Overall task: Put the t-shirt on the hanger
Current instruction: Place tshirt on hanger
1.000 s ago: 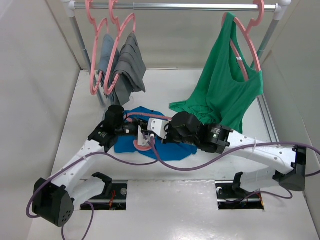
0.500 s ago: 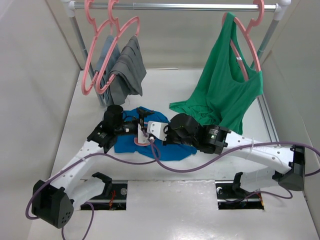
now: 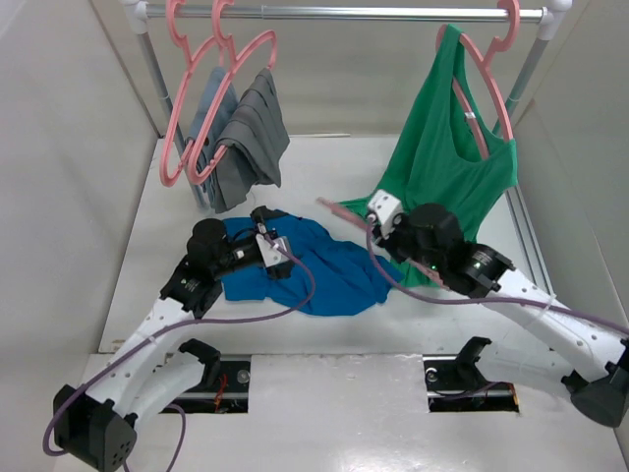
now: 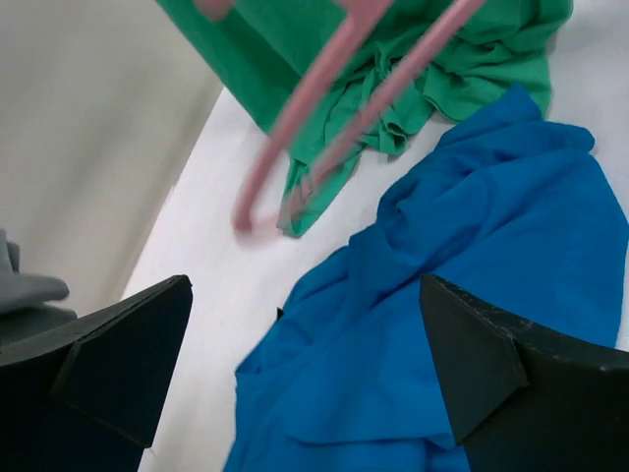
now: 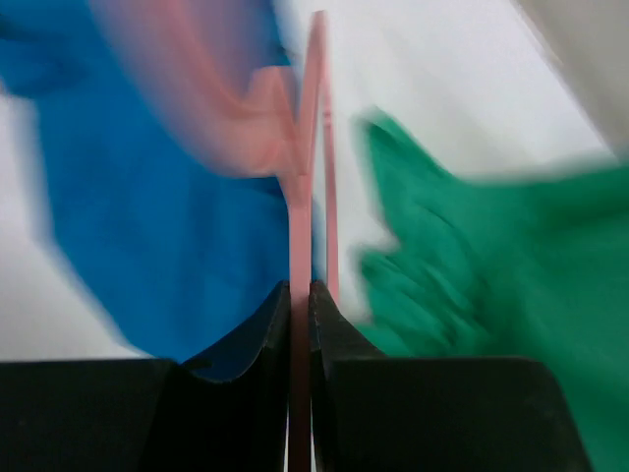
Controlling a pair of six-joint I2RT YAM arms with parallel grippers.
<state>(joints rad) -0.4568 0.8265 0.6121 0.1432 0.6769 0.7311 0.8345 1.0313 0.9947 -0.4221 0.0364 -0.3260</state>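
The blue t-shirt (image 3: pixel 329 270) lies crumpled on the white table between the two arms. My left gripper (image 3: pixel 274 242) hovers over its left part, open, with nothing between its fingers (image 4: pixel 118 364); the t-shirt (image 4: pixel 452 295) fills the space beneath them. My right gripper (image 3: pixel 371 217) is shut on the thin pink hanger (image 3: pixel 339 208), held well above the table beside the green top's hem. In the right wrist view the jaws (image 5: pixel 301 287) pinch a hanger bar (image 5: pixel 305 197), with the t-shirt (image 5: pixel 167 216) to its left. The hanger (image 4: pixel 334 118) shows blurred in the left wrist view.
A green tank top (image 3: pixel 442 167) hangs on a pink hanger from the rail (image 3: pixel 373 14) at the back right, its hem reaching the table. Grey garments (image 3: pixel 246 138) on pink hangers hang at the back left. White walls close in both sides.
My left gripper has opened and risen slightly. The right arm has pulled the hanger away to the right, toward the green top, uncovering more of the t-shirt. The grey garments swung slightly.
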